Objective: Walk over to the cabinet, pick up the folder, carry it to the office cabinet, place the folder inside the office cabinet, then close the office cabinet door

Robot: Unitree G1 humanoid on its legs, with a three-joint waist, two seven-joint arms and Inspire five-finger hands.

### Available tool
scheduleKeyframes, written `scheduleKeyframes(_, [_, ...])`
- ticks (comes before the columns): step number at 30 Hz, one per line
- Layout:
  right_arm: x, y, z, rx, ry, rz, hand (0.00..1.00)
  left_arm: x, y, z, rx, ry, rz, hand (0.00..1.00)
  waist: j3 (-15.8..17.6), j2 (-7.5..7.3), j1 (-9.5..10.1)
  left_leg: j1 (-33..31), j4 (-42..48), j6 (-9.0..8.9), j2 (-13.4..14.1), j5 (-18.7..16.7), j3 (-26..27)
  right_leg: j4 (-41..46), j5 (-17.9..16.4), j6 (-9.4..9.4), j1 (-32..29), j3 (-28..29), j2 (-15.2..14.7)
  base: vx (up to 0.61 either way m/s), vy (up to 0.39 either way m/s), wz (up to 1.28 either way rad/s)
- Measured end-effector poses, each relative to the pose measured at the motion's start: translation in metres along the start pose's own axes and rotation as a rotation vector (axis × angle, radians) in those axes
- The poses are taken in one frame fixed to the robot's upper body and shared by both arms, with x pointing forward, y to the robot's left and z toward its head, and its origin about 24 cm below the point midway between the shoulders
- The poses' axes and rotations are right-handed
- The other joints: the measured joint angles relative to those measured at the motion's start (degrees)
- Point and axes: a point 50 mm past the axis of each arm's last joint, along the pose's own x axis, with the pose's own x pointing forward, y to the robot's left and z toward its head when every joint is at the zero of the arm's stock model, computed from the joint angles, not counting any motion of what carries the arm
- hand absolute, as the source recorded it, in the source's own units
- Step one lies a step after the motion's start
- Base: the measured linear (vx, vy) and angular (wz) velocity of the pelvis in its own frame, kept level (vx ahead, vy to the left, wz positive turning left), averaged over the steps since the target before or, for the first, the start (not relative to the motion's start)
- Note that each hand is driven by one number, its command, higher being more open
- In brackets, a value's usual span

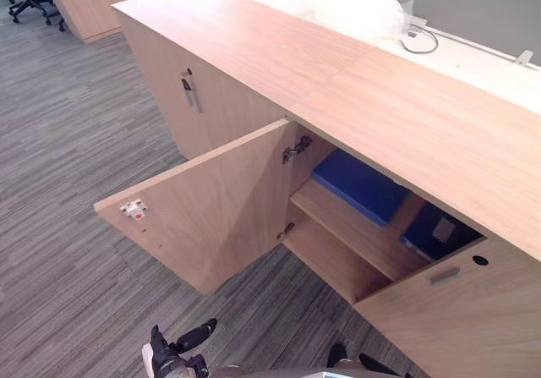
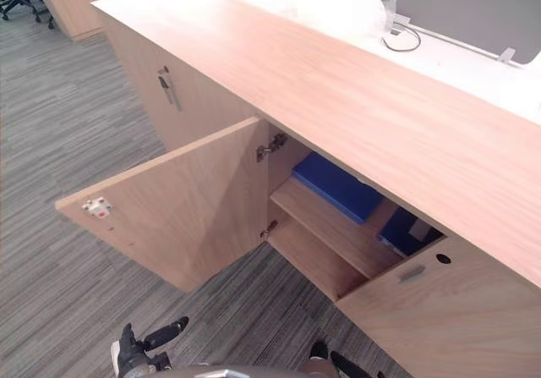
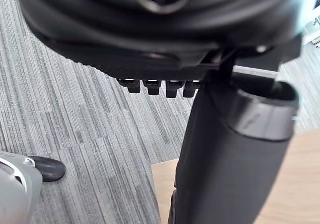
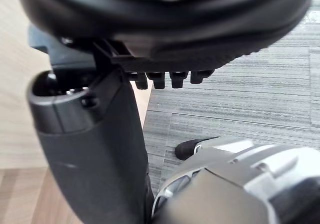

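The fingers of the left hand hung loose and uncurled with nothing in them, and the fingers of the right hand looked the same, both above the carpet floor. The left hand sat low, just in front of the wide-open door of the office cabinet. The blue folder lay flat on the upper shelf inside, clear of the opening, so shutting the door looked like the step in hand. The door showed its inner face. A clean close would likely mean reaching round its free edge, laying flat fingers on the outer face, and pushing steadily until it met the frame.
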Motion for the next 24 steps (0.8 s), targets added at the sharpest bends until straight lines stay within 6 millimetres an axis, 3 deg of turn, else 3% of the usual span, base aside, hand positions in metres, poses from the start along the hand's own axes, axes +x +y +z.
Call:
scheduleKeyframes(4, [0.001, -0.004, -0.002, -0.006, 0.007, -0.01, 1.0, 0.0, -0.001, 0.012, -0.018, -0.043, -0.002, 1.0, -0.4, 0.51, -0.07, 2.9, -3.0, -0.19, 1.1, 0.9, -0.2, -1.2, -0.1, -0.59, 2.0, -0.2, 1.8, 0.03, -0.064, -0.03])
scheduleKeyframes(12, [-0.001, -0.002, -0.01, -0.062, 0.018, 0.025, 1.0, 0.013, 0.022, 0.047, -0.132, -0.129, 0.072, 1.0, -3.2, -1.19, -0.08, 4.0, -3.5, 0.1, 0.3, 0.7, 0.2, -1.6, -0.1, -0.66, 2.4, 1.0, 1.4, 0.01, 0.033, -0.05])
scheduleKeyframes(18, [-0.001, -0.011, -0.013, -0.103, 0.019, 0.029, 1.0, 0.023, 0.053, 0.066, -0.214, -0.167, 0.176, 1.0, -4.5, 0.56, -0.22, 6.1, -3.5, 0.86, 0.2, 0.2, 0.6, -1.6, -0.2, -0.98, 4.0, 2.2, 1.5, -0.01, 0.016, -0.06])
scheduleKeyframes(24, [0.0, -0.013, -0.015, -0.105, 0.028, 0.044, 1.0, 0.028, 0.071, 0.081, -0.241, -0.206, 0.226, 1.0, -4.7, 0.77, -0.21, 6.9, -3.5, 0.81, 0.2, 0.1, 1.6, -1.5, -0.2, -1.58, 3.9, 3.8, 1.8, -0.03, 0.008, -0.11])
